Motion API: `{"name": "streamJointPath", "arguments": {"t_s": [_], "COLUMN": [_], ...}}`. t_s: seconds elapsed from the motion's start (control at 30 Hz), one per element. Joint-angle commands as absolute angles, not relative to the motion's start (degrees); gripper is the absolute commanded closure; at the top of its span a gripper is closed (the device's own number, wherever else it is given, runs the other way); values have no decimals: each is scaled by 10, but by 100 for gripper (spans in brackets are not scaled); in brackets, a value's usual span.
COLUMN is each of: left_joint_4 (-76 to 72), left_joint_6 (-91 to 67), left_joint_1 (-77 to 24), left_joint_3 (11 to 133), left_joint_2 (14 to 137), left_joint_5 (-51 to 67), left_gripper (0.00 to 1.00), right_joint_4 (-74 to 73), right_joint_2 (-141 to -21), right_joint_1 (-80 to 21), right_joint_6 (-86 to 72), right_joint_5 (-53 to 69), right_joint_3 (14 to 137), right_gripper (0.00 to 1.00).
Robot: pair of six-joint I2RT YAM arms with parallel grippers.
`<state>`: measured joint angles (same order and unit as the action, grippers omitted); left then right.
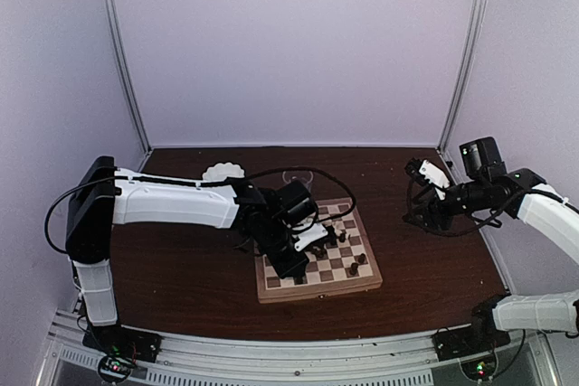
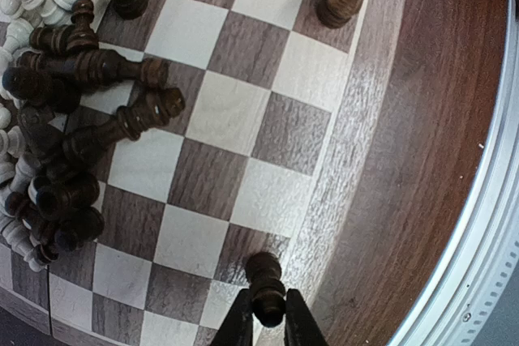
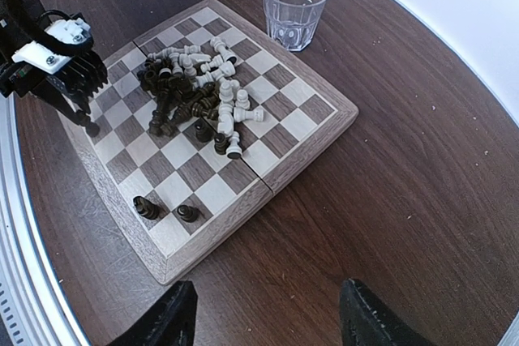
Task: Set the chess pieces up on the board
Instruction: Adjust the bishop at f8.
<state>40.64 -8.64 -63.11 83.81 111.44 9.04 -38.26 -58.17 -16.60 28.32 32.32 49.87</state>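
The board (image 1: 317, 291) lies mid-table. A heap of dark and cream chess pieces (image 3: 195, 95) lies toppled on its middle squares and also fills the left of the left wrist view (image 2: 57, 119). My left gripper (image 2: 268, 318) is shut on a dark pawn (image 2: 266, 281), held upright at a dark square beside the board's rim (image 2: 357, 143). I cannot tell whether the pawn touches the square. Two dark pieces (image 3: 146, 208) (image 3: 187, 213) stand near a board corner. My right gripper (image 3: 268, 322) hangs open over bare tabletop, off the board's right side.
A clear drinking glass (image 3: 294, 6) stands just beyond the board, and a white scalloped dish (image 1: 223, 172) sits to the left of the glass. A metal rail (image 2: 486, 224) runs along the table's near edge. Pale walls enclose the back and sides.
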Motion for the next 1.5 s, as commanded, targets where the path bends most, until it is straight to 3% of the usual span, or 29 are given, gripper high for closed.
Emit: {"name": "streamJointPath", "arguments": {"t_s": [0.0, 0.47, 0.87, 1.47], "left_joint_4": [399, 388, 389, 394], "left_joint_6": [-80, -84, -82, -81], "left_joint_1": [-630, -630, -630, -630], "left_joint_3": [854, 848, 845, 841], "left_joint_2": [1124, 1122, 1124, 1127], "left_joint_5": [83, 56, 65, 87], "left_gripper": [87, 93, 85, 89], "right_joint_4": [-373, -372, -372, -370], "right_joint_2": [-576, -577, -577, -583], "right_joint_1": [-162, -161, -161, -160], "right_joint_6": [288, 288, 288, 288], "right_joint_5": [333, 332, 333, 333], "right_joint_3": [492, 490, 490, 490], "right_gripper": [37, 37, 37, 37]}}
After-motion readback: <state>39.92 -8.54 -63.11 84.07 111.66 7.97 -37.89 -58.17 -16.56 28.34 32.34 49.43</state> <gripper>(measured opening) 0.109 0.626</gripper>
